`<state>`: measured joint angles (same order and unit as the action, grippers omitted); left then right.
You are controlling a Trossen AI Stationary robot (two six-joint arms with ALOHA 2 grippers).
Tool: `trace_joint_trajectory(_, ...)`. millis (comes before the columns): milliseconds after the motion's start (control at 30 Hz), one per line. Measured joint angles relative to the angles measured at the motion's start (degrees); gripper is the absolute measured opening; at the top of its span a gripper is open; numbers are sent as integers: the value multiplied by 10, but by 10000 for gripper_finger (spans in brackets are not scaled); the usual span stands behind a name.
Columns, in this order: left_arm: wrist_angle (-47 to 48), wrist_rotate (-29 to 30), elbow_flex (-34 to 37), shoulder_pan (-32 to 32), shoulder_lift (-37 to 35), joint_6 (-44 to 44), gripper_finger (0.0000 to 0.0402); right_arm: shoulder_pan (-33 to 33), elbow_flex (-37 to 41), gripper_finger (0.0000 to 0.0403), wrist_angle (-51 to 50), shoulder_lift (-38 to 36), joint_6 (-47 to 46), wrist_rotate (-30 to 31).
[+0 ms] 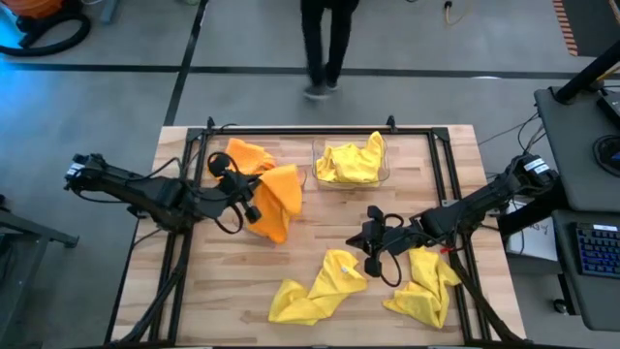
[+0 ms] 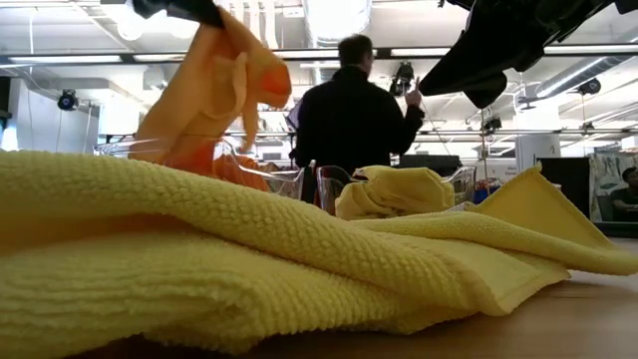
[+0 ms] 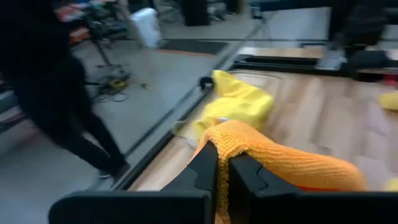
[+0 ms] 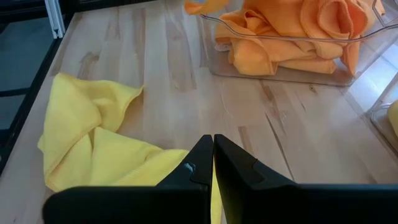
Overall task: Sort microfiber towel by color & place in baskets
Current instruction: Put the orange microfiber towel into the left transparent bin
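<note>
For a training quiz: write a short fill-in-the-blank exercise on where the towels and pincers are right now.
1. The left pincer is shut on an ____ towel.
2. The basket farther from the left arm holds ____ towels.
3. The right pincer is shut and holds ____.
4. The towels lying loose on the table are all ____; one lies near its front edge.

Missing words: orange; yellow; nothing; yellow
</note>
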<state>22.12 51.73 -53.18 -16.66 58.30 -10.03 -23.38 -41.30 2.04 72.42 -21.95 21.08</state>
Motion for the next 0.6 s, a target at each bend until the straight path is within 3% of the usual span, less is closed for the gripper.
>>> trace_joint_trajectory(200, -57, 63, 66, 1, -17, -41, 0, 0, 2, 9, 0, 0, 0, 0)
trace_joint_trajectory(467, -133, 58, 123, 1, -15, -68, 0, 0, 3, 9, 0, 0, -1, 0)
trace_joint_trajectory(600, -131, 15, 136, 1, -16, -111, 0, 0, 3, 9, 0, 0, -1, 0)
